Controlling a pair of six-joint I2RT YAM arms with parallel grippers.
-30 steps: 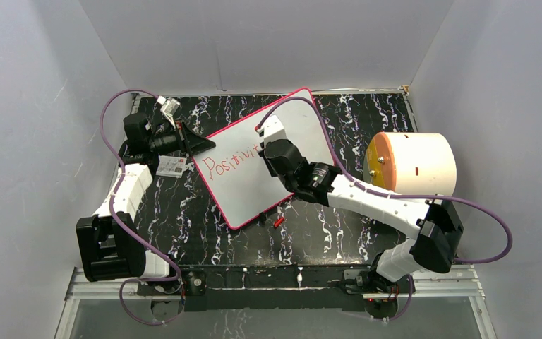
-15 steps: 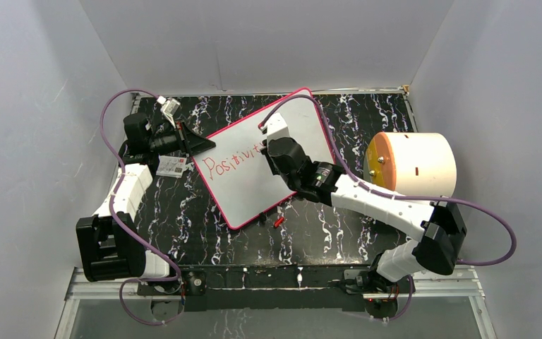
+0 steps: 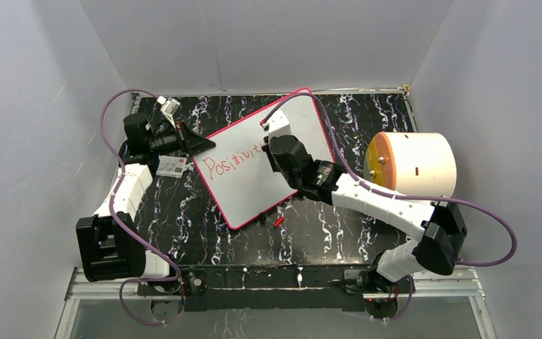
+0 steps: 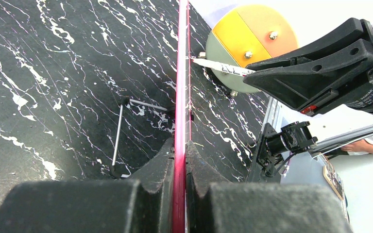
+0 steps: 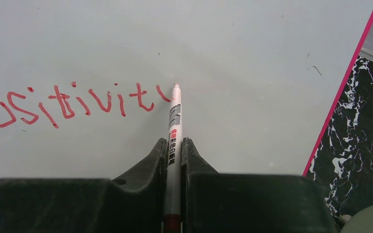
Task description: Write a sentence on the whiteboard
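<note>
1. Black marbled table (image 3: 205, 226), white walls: the right gripper (image 5: 174, 143) stays clamped on a marker (image 5: 175, 114). Its tip is on the whiteboard (image 3: 247, 194), just past the red sentence (image 5: 68, 104), so far "Positivit" plus a fresh stroke.
2. It has crept rightward along the line in the last second.
3. The right arm reaches diagonally across, and the left gripper (image 4: 180, 145) pinches the board's pink edge.
4. Bare white runs ahead to the right edge, and a drum (image 3: 416, 164) stands beyond it.
</note>
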